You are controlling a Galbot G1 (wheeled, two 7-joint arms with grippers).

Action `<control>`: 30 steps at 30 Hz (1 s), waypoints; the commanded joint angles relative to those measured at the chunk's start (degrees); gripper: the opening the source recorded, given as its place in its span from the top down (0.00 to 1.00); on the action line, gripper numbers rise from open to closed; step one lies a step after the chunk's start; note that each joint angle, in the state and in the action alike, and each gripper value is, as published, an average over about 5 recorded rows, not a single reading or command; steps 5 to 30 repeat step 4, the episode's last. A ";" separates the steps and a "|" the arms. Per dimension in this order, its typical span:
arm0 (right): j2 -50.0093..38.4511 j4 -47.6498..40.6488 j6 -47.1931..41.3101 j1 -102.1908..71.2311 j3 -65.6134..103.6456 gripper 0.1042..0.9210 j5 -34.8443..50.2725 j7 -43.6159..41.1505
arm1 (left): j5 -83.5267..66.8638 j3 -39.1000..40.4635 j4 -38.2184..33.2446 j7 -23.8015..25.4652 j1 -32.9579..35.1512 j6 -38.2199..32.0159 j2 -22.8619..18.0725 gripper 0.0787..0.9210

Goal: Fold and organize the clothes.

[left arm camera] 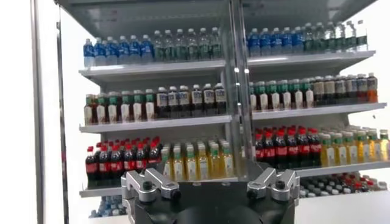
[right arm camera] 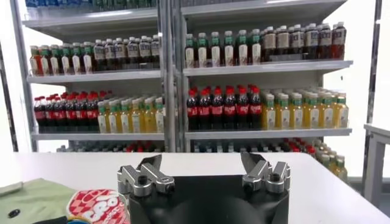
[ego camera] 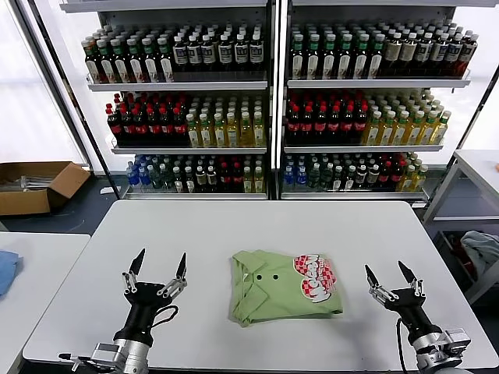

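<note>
- Left pincer (ego camera: pixel 160 267) hovers above the near left of the white worktop (ego camera: pixel 195 226), fingers spread apart, holding nothing.
- Right pincer (ego camera: pixel 391 274) hovers at the near right, fingers likewise apart and empty.
- Between them lies the light green polo shirt (ego camera: pixel 281 287), folded flat, red-and-white print toward the right pincer.
- Beyond the worktop stand bottle shelves (ego camera: pixel 273 101).

green polo shirt (ego camera: pixel 284 286), folded, lying flat
</note>
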 commanded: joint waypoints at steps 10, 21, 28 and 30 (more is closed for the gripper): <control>1.28 0.77 0.38 -0.62 0.96 0.12 -0.27 -0.44 | 0.56 -1.86 -0.88 4.39 0.36 -1.39 -1.78 0.12; 1.28 0.77 0.38 -0.62 0.96 0.12 -0.27 -0.44 | 0.56 -1.86 -0.88 4.39 0.36 -1.39 -1.78 0.12; 1.28 0.77 0.38 -0.62 0.96 0.12 -0.27 -0.44 | 0.56 -1.86 -0.88 4.39 0.36 -1.39 -1.78 0.12; 1.28 0.77 0.38 -0.62 0.96 0.12 -0.27 -0.44 | 0.56 -1.86 -0.88 4.39 0.36 -1.39 -1.78 0.12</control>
